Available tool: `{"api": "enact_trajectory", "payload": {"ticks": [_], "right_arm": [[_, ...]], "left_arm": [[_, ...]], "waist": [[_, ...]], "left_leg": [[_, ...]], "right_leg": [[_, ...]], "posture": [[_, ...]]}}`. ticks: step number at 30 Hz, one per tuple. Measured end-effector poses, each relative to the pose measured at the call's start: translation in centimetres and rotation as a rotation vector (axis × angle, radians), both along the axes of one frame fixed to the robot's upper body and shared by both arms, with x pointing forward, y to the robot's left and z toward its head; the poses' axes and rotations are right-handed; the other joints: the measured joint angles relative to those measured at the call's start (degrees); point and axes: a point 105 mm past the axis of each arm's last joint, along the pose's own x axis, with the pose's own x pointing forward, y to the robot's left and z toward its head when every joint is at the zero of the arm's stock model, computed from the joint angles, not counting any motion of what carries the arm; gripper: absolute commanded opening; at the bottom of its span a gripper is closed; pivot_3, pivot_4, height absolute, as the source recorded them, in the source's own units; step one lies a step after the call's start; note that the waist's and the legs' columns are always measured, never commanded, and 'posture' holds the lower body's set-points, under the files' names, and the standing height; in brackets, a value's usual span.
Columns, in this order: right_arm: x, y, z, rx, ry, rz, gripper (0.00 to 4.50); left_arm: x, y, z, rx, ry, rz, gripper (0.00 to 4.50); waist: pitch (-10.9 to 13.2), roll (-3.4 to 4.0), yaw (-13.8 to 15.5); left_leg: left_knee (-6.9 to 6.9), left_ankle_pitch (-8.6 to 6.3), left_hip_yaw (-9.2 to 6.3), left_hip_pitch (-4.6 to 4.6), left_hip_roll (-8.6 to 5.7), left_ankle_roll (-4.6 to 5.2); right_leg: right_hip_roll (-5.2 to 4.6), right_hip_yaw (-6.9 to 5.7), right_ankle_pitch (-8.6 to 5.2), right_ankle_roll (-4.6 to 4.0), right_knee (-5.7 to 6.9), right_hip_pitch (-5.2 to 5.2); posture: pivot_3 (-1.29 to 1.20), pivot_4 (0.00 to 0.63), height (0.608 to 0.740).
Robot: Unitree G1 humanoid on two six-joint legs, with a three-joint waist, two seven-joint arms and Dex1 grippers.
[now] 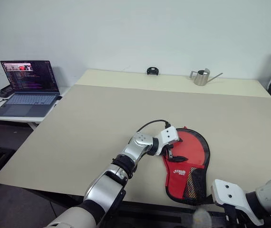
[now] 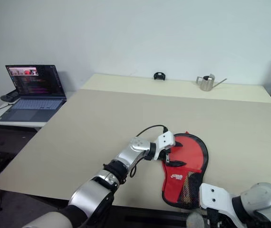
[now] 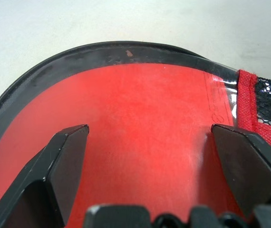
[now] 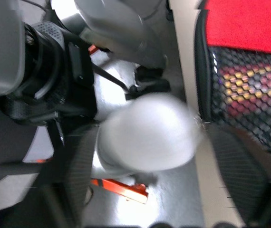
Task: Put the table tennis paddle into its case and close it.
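**Case at near table edge, both grippers apart**

Right gripper [image 4: 145, 156] sits lowest and nearest, just off the near edge of the table, its dark fingers [image 4: 242, 166] spread apart with nothing gripped between them. A whitish blurred charm [image 4: 147, 130] hangs between them, beside the mesh corner of the case; floor and robot hardware lie below.

Case [image 1: 188, 166] lies flat on the table [image 1: 102, 118], near its front edge, right of centre. Red outside, white logo, black mesh pocket [image 1: 195, 185] at the end toward the robot, black rim around the round end.

Left gripper [image 1: 173, 154] rests over the case's round part, jaws wide apart, clamped on nothing. In the left wrist view its fingers [image 3: 64, 161] straddle a smooth red face with a black border: the table tennis paddle [image 3: 135, 128], lying under the clear window of the closed case, whose red fabric and mesh show at one side.

Tabletop is a broad beige sheet, matte.

Far edge: small black object [image 1: 152, 71] near the middle, metal watering can [image 1: 202, 77] with a long spout further right.

Far left, on a separate lower white desk: open laptop [image 1: 28, 88], screen lit. Plain pale wall behind.
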Motion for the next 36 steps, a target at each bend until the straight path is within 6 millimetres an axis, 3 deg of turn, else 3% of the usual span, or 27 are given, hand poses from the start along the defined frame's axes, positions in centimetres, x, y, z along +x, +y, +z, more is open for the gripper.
{"api": "enact_trajectory", "payload": {"ticks": [6,10,16,22,24,27,30,36], "right_arm": [[-0.2,0.3,1.7,0.072,0.002,-0.040,4.49],[2.3,0.4,3.7,0.139,-0.108,-0.098,4.49],[5.8,0.1,4.8,0.226,-0.179,-0.196,4.49],[11.1,-1.0,5.6,0.330,-0.346,-0.331,4.49],[11.9,-1.3,5.3,0.367,-0.351,-0.367,4.49],[13.6,-1.4,5.4,0.450,-0.444,-0.393,4.49],[14.9,-2.1,5.3,0.461,-0.482,-0.415,4.49],[17.1,-4.0,5.1,0.493,-0.470,-0.452,4.49]], "left_arm": [[0.0,-0.1,-0.1,0.000,0.002,0.001,4.50],[-0.1,-0.1,0.0,-0.008,-0.009,-0.005,4.50],[-0.7,0.4,0.6,-0.050,-0.017,-0.042,4.50],[-1.8,5.0,1.5,-0.093,0.015,-0.047,4.50],[-1.6,6.6,2.7,-0.116,0.008,-0.017,4.50],[-1.0,9.3,6.1,-0.205,-0.030,0.087,4.50],[-0.4,12.2,7.8,-0.257,-0.057,0.220,4.50],[-1.4,18.0,6.9,-0.276,-0.028,0.476,4.50]], "waist": [[-0.04,0.01,-0.01],[-0.10,0.08,-0.02],[-0.12,0.18,-0.23],[0.51,0.61,-1.24],[0.59,0.66,-1.31],[0.66,0.73,-1.35],[0.68,0.75,-1.50],[0.81,0.90,-1.80]], "left_leg": [[-0.02,-0.01,-0.10,0.10,0.00,0.02],[-0.02,-0.01,-0.12,0.11,0.00,0.02],[-0.08,0.00,-0.12,-0.06,0.00,0.00],[-0.06,0.14,-0.05,-0.41,0.01,-0.23],[-0.02,0.14,-0.04,-0.44,0.01,-0.24],[0.02,0.14,-0.03,-0.42,0.00,-0.24],[0.04,0.13,0.04,-0.33,-0.02,-0.23],[0.02,0.13,0.10,-0.29,0.03,-0.23]], "right_leg": [[0.00,-0.11,0.01,0.00,-0.20,0.24],[0.00,-0.11,0.03,0.01,-0.26,0.26],[0.00,-0.10,0.04,-0.01,-0.36,0.09],[0.00,0.03,0.04,-0.07,-0.10,-0.43],[-0.01,0.03,0.01,-0.12,0.01,-0.47],[-0.04,0.07,0.01,-0.13,0.10,-0.46],[-0.04,0.15,0.01,-0.13,0.18,-0.45],[-0.03,0.23,-0.02,-0.19,0.34,-0.56]], "posture": [[0.00,0.150,0.740],[0.00,0.150,0.740],[0.00,0.150,0.740],[0.00,0.150,0.740],[0.00,0.150,0.740],[0.00,0.150,0.740],[0.00,0.150,0.740],[0.00,0.150,0.740]]}}
